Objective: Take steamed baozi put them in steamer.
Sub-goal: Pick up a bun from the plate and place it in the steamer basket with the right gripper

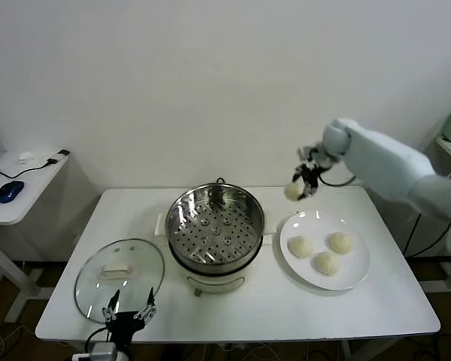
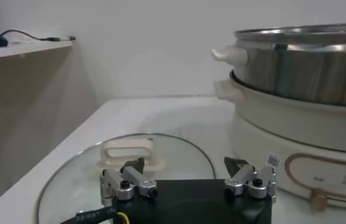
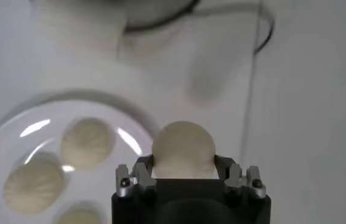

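Observation:
My right gripper (image 1: 304, 180) is shut on one cream-white baozi (image 1: 294, 189) and holds it in the air behind the white plate (image 1: 357, 272), to the right of the steamer (image 1: 216, 226). In the right wrist view the held baozi (image 3: 183, 149) sits between the fingers (image 3: 143, 167), above the table. Three more baozi (image 1: 301, 246) lie on the plate; they also show in the right wrist view (image 3: 87, 142). The steel steamer has an empty perforated tray (image 1: 210, 237). My left gripper (image 1: 130, 310) is open and idle at the table's front left, over the glass lid (image 1: 98, 282).
The glass lid (image 2: 173, 155) with its white handle (image 2: 126, 152) lies left of the steamer (image 2: 300, 91). A side desk (image 1: 15, 197) with a blue mouse (image 1: 9, 191) stands at the far left. A black cable (image 3: 252, 91) runs across the table behind the steamer.

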You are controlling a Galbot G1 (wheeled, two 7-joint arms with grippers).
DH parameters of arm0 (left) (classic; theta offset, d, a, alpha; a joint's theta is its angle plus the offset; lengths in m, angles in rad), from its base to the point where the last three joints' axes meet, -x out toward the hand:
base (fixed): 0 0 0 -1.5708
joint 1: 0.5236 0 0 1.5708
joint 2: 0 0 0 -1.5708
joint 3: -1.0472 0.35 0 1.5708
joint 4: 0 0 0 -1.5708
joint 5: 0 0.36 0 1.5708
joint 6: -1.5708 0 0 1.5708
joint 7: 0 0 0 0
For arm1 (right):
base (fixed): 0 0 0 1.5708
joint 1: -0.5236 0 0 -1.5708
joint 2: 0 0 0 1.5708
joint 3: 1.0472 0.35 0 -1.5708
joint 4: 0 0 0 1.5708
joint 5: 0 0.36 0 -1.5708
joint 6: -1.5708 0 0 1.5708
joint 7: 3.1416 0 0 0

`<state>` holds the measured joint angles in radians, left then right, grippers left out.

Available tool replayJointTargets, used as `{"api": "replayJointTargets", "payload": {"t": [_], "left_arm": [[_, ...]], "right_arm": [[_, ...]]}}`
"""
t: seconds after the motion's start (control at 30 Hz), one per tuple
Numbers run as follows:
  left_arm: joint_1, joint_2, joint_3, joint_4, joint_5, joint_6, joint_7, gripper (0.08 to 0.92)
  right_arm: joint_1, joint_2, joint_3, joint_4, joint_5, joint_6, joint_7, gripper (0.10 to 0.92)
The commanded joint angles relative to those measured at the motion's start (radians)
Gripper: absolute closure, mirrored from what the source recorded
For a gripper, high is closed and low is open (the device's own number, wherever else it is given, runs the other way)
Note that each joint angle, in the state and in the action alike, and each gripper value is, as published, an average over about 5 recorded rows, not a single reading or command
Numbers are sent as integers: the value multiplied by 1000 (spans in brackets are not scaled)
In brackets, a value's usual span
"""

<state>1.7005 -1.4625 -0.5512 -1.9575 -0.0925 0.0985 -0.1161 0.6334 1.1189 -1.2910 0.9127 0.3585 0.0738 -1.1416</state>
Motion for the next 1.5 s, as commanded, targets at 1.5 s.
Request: {"api": "replayJointTargets", "payload": {"t": [1.5], "left_arm": [[21, 18, 2, -4, 18, -18, -34, 177]], "right_arm": [[-53, 362, -67, -188, -298, 713, 74, 203]]}}
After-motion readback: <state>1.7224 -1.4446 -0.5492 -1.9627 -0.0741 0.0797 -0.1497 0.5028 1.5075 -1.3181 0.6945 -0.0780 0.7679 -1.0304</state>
